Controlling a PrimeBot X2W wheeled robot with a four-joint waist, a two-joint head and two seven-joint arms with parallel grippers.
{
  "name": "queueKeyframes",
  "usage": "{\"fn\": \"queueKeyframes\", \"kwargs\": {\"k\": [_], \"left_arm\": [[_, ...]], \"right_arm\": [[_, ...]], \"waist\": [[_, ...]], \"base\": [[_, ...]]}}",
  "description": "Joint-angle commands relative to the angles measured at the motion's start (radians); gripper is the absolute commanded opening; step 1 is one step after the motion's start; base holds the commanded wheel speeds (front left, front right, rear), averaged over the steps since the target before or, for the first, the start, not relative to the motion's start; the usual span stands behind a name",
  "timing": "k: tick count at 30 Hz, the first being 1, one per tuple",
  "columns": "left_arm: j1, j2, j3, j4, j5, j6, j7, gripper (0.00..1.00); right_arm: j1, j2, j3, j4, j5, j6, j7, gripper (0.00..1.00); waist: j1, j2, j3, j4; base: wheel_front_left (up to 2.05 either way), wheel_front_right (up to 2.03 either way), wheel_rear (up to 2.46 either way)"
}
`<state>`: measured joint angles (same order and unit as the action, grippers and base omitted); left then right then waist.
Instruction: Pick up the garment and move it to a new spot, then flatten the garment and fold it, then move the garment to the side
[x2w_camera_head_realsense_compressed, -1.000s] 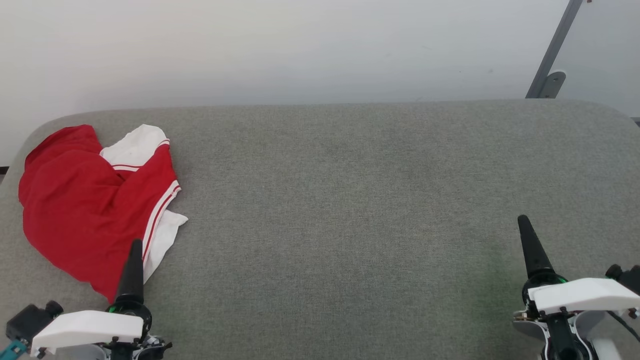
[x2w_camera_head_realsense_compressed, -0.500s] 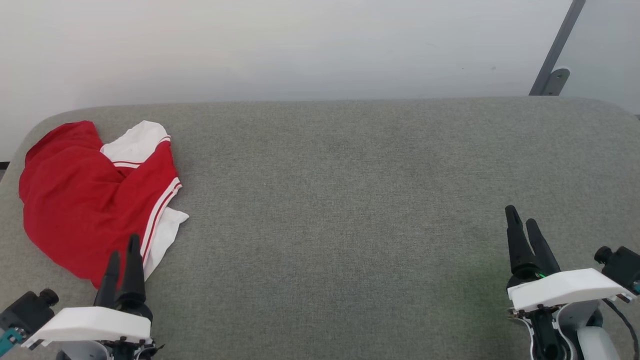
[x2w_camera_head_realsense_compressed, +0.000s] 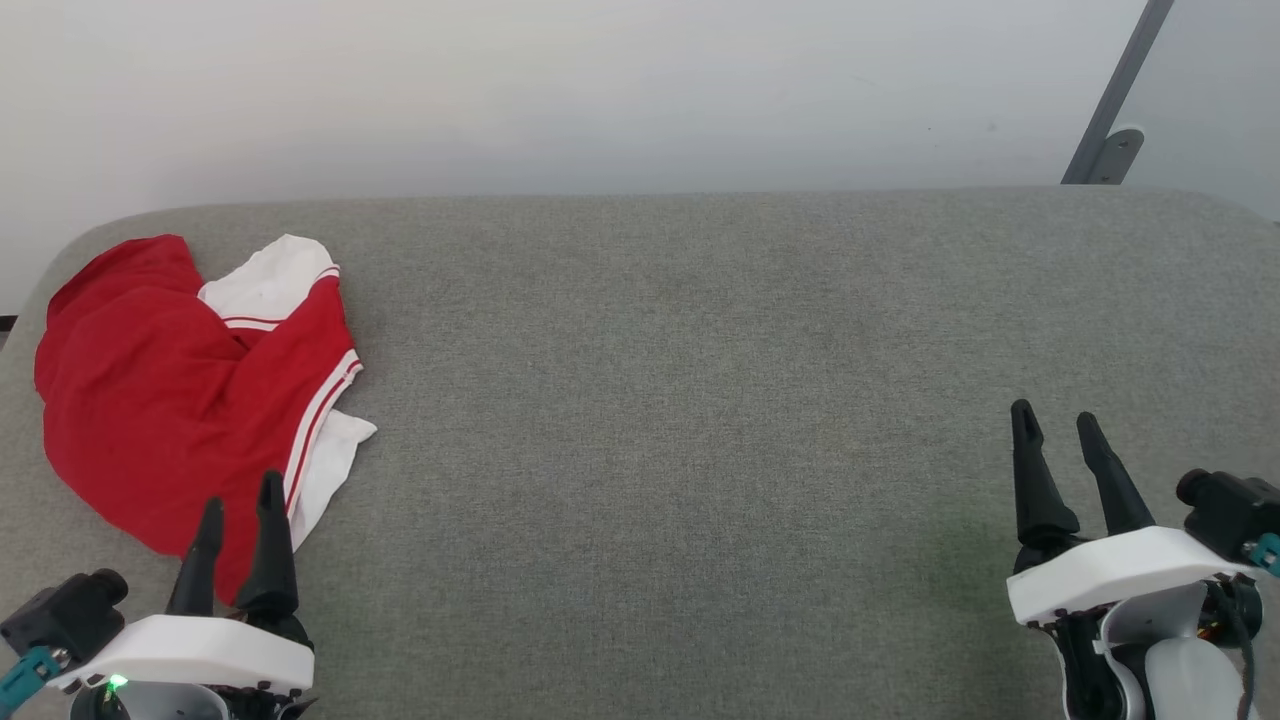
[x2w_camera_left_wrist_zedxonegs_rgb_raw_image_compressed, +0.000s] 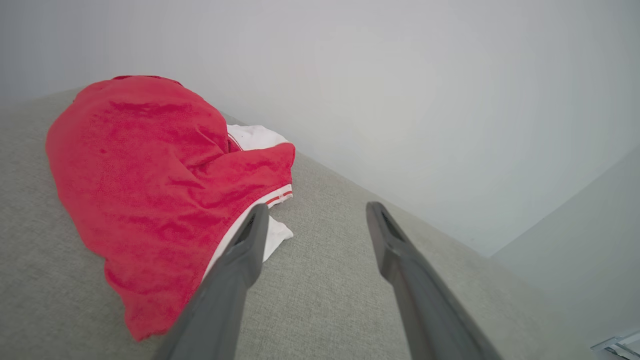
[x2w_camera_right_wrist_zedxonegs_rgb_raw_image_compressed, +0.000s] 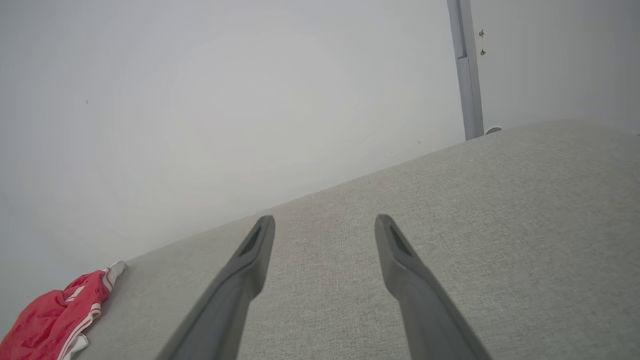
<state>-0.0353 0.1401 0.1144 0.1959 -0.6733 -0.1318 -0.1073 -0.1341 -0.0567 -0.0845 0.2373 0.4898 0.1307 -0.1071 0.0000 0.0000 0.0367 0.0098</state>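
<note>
Red cloth bunched in a heap is pretty much the whole story right now. The garment (x2w_camera_head_realsense_compressed: 150, 400) sits crumpled at the far left end of the grey fabric table (x2w_camera_head_realsense_compressed: 700, 400), close to the rounded corner by the pale wall (x2w_camera_head_realsense_compressed: 600, 90). It's mostly red on top. 1 white sleeve pokes out at the back, and another bit of white sticks out on the side facing the middle of the table, with the white-and-red stripe trim running down that side.

My left gripper (x2w_camera_head_realsense_compressed: 241, 492) is at the lower left of the head view, its 2 dark fingers spread apart with nothing between them. From up there the tips line up with the near edge of the shirt. On the left wrist view 1 finger overlaps the striped hem while the other is over bare table. It's not touching the cloth, just hovering above it.

My right gripper (x2w_camera_head_realsense_compressed: 1054, 414) is way over at the other end, well apart from the shirt, fingers released and empty over plain grey fabric. Its wrist view has the shirt tiny in the bottom left corner and a grey metal post (x2w_camera_right_wrist_zedxonegs_rgb_raw_image_compressed: 465, 75) against the wall at the upper right.
</note>
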Motion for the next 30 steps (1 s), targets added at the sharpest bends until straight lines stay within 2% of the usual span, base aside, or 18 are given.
{"fn": "queueKeyframes", "kwargs": {"k": [1,11,30], "left_arm": [[-0.001,0.009,0.001,-0.014,0.033,0.002,-0.011,1.00],[0.015,0.008,-0.003,-0.027,0.158,0.007,-0.039,1.00],[0.026,0.028,-0.009,-0.007,0.324,0.001,-0.088,1.00]], "right_arm": [[-0.024,0.001,-0.001,-0.011,-0.040,0.000,-0.011,1.00],[-0.028,0.005,-0.006,-0.005,-0.180,0.000,-0.039,1.00],[-0.028,0.007,-0.004,0.031,-0.278,0.000,-0.088,1.00]], "waist": [[0.0000,0.0000,0.000,0.000],[0.0000,0.0000,0.005,-0.001],[0.0000,0.0000,0.019,-0.006]], "base": [[0.00,0.00,0.00],[0.00,0.00,0.00],[0.00,0.00,0.00]]}}
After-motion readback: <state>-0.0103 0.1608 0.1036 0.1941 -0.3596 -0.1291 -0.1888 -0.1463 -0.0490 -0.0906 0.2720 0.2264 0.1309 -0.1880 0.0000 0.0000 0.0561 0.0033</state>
